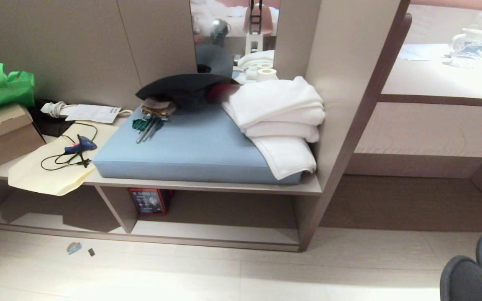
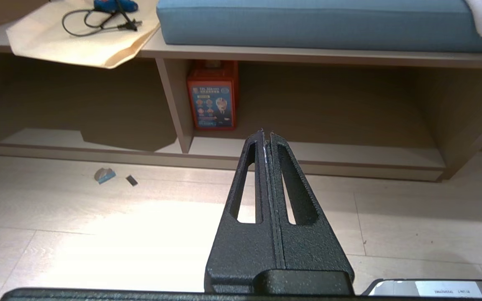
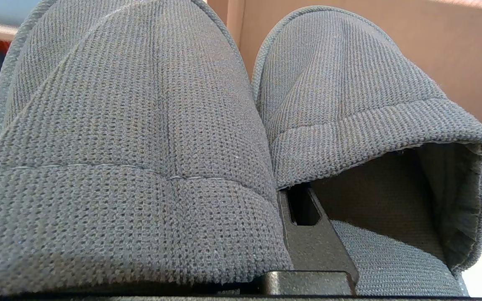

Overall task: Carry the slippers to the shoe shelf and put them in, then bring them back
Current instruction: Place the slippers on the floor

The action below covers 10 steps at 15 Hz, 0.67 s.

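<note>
The right gripper [image 3: 303, 217] is clamped on the slippers [image 1: 475, 267], off right of the shoe shelf [image 1: 207, 232] — a red box [image 1: 151, 201] inside; left gripper [image 2: 266, 136] closed, empty; pale floor [image 1: 224, 276].

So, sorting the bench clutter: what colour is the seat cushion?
Light blue cushion, clearest in the head view.

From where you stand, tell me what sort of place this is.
Probably a hotel room or bedroom entry nook. A built-in taupe bench unit carries a blue seat cushion with folded white towels, there is a low shoe shelf beneath, and a desk with cups stands beside it.
</note>
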Tool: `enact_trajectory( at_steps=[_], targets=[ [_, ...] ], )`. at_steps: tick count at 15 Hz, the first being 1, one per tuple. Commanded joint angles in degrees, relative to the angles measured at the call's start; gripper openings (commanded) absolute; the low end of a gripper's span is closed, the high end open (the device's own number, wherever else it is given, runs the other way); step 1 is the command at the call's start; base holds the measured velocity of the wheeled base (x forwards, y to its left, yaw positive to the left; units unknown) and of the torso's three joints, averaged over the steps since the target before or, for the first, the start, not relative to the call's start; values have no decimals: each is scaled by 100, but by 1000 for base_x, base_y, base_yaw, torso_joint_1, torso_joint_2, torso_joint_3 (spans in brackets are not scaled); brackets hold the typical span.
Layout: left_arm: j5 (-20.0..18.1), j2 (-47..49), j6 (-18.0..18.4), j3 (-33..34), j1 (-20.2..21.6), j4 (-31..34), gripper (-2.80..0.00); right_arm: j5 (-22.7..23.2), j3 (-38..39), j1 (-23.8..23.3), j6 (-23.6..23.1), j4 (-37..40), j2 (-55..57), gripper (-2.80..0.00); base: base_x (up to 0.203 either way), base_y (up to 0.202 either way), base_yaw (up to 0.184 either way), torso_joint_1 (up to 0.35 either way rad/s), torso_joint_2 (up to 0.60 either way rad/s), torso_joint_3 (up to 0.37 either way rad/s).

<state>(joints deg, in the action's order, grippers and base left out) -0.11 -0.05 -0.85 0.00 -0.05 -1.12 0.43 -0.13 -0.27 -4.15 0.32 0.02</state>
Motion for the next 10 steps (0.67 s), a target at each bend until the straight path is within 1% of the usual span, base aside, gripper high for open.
enact_trajectory(
  at_steps=[1,2,4,7,8,10],
  targets=[
    [2,-4,-3,44,4,-2,-280,-50,-237,0,-11,121,128,-280,0,0,0,2,5,-200],
    [2,-4,-3,44,-4,-2,-280,-93,-493,0,26,231,441,-280,0,0,0,-2,2,-202],
    [2,-4,-3,44,-4,-2,-280,-206,-1080,-1,253,307,1238,-280,0,0,0,2,0,-199],
    [2,-4,-3,44,-4,-2,-280,-309,-1659,-6,348,85,2703,-280,0,0,0,2,1,-203],
    [2,-4,-3,44,-4,-2,-280,-348,-1730,-7,264,-120,3223,-280,0,0,0,2,5,-203],
    [2,-4,-3,44,0,-2,-280,-501,-1718,-66,-117,-784,4247,-280,0,0,0,1,5,-197]
  ],
)
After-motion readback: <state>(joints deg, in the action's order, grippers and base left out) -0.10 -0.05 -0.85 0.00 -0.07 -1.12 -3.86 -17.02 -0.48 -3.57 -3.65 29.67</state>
